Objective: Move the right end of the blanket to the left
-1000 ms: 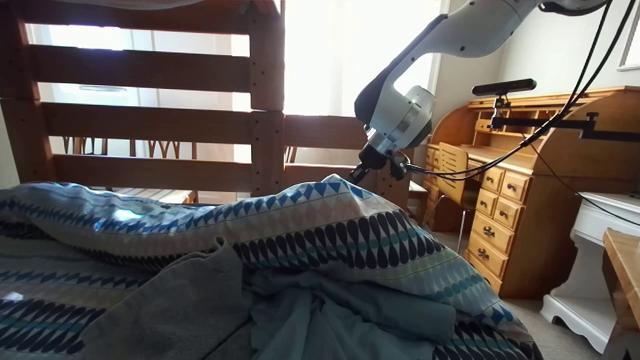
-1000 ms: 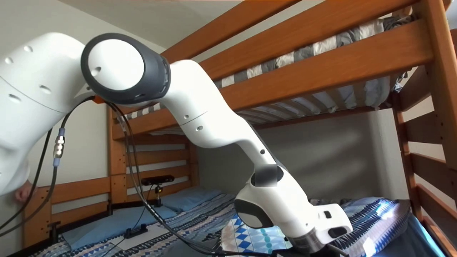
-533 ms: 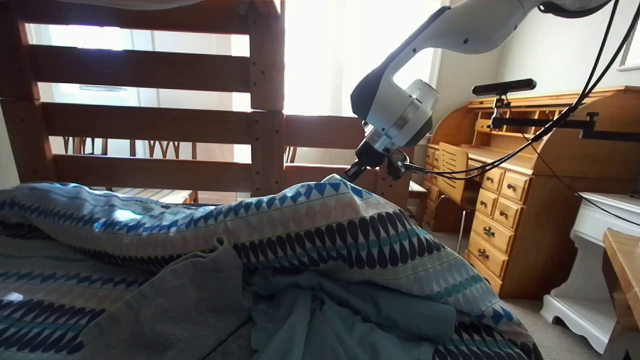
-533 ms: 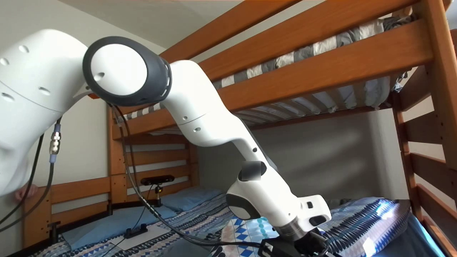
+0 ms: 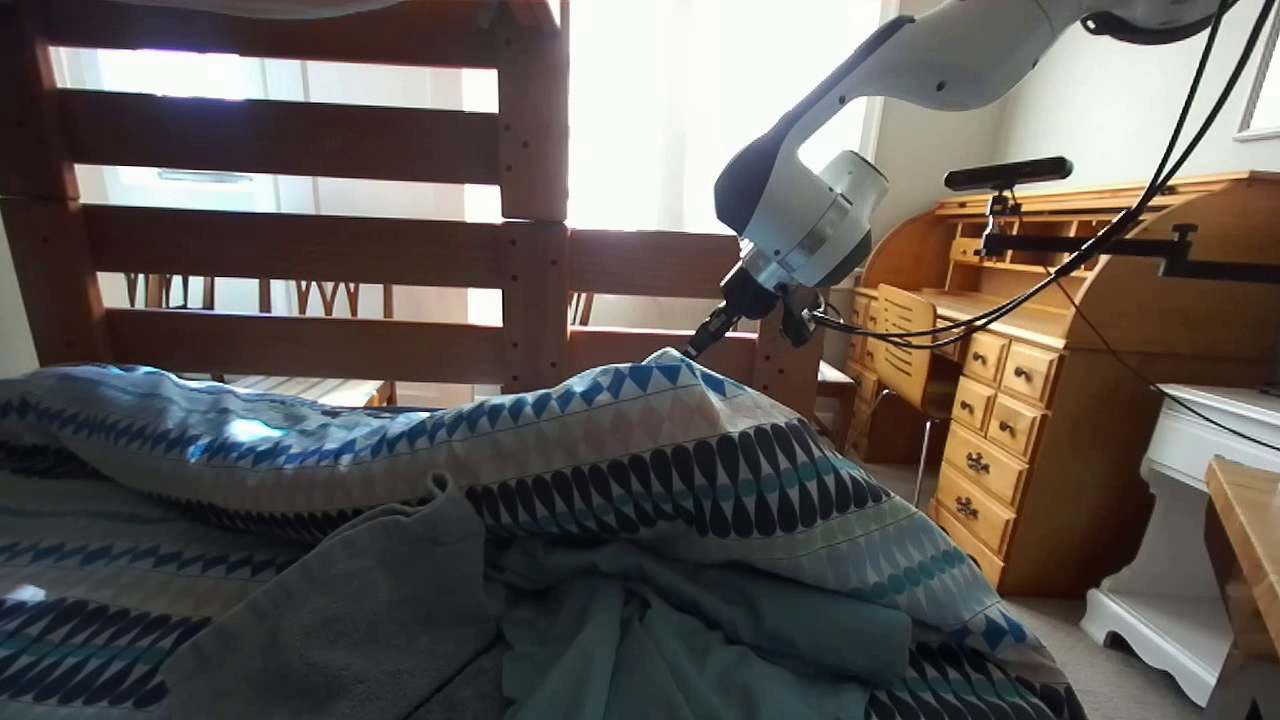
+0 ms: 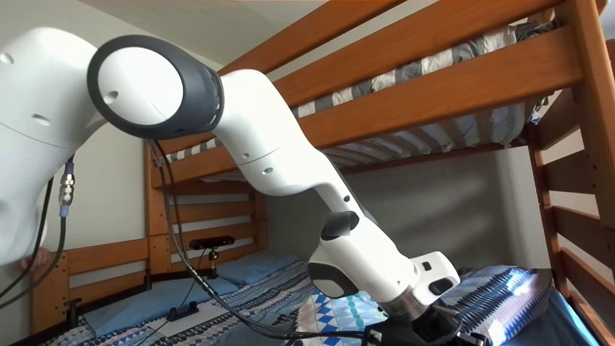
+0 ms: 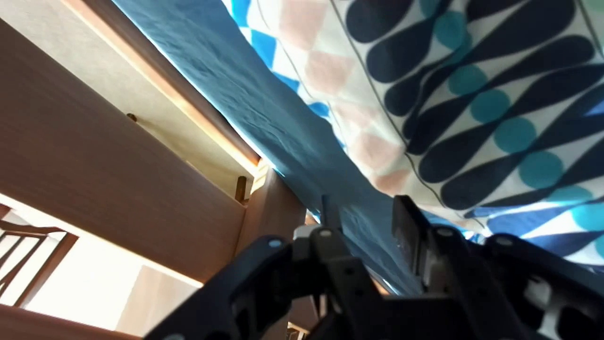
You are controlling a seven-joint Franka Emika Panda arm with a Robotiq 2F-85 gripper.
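The blanket (image 5: 640, 480), with navy teardrops, teal dots and blue diamonds, is heaped into a raised fold in an exterior view. Part of it also shows low in an exterior view (image 6: 331, 317), partly behind the arm. My gripper (image 5: 692, 350) points down at the fold's peak; I cannot tell whether it touches. Its fingers are low and dark in an exterior view (image 6: 473, 339). In the wrist view my gripper (image 7: 365, 208) is open, with nothing seen held between its fingers. The blanket (image 7: 453, 184) lies to the right of the fingers there, its edge beside the right finger.
A plain blue sheet (image 7: 292, 132) runs beside the wooden bed frame (image 7: 118, 174) in the wrist view. Grey-teal cloths (image 5: 720, 630) lie on the bed. Bed rails (image 5: 300, 245) stand behind, and an upper bunk (image 6: 432, 96) overhangs. A desk (image 5: 1080, 450) stands right.
The gripper has moved slightly up, its fingers tilting further down-left toward the fold's peak. In an exterior view the wrist shifted left, then partly back right. The blanket has not visibly moved.
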